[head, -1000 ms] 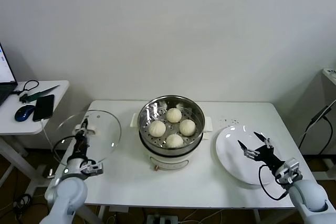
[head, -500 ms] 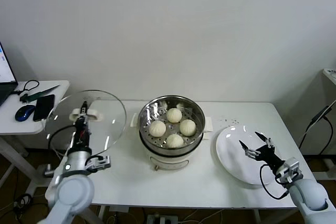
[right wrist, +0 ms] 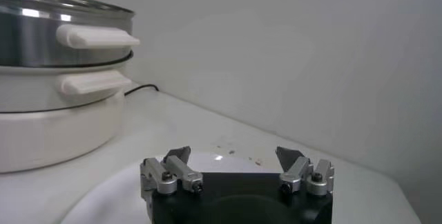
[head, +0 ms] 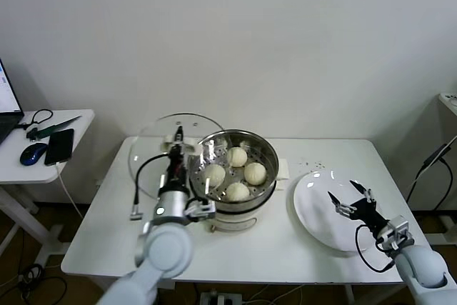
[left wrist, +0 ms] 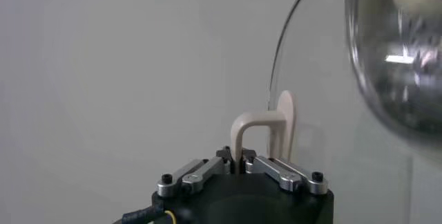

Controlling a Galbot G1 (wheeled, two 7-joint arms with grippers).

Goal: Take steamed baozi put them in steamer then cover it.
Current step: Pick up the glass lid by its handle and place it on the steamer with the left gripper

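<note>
Several cream-white baozi (head: 237, 156) sit inside the shiny steamer (head: 265, 149) on its white pot base (head: 228, 218), mid-table. The clear glass cover (head: 151, 149) hangs tilted in the air just left of the steamer, its rim overlapping the steamer's left edge. My left gripper (head: 176, 156) is shut on the cover's white handle (head: 178, 148). In the left wrist view the left gripper (left wrist: 238, 162) pinches the handle (left wrist: 259, 125), with the steamer (left wrist: 407, 59) seen through the glass. My right gripper (head: 351, 201) hovers open and empty over the white plate (head: 314, 198).
In the right wrist view the right gripper (right wrist: 235, 160) is over the plate (right wrist: 103, 198), with the steamer (right wrist: 62, 32) farther off. A side table (head: 43, 158) at the left carries a phone (head: 58, 146) and a mouse (head: 32, 153). A cable (head: 136, 194) trails from the left arm.
My left gripper has lifted the cover from the table's left edge and carried it rightward up to the steamer's left side. The right gripper has barely moved.
</note>
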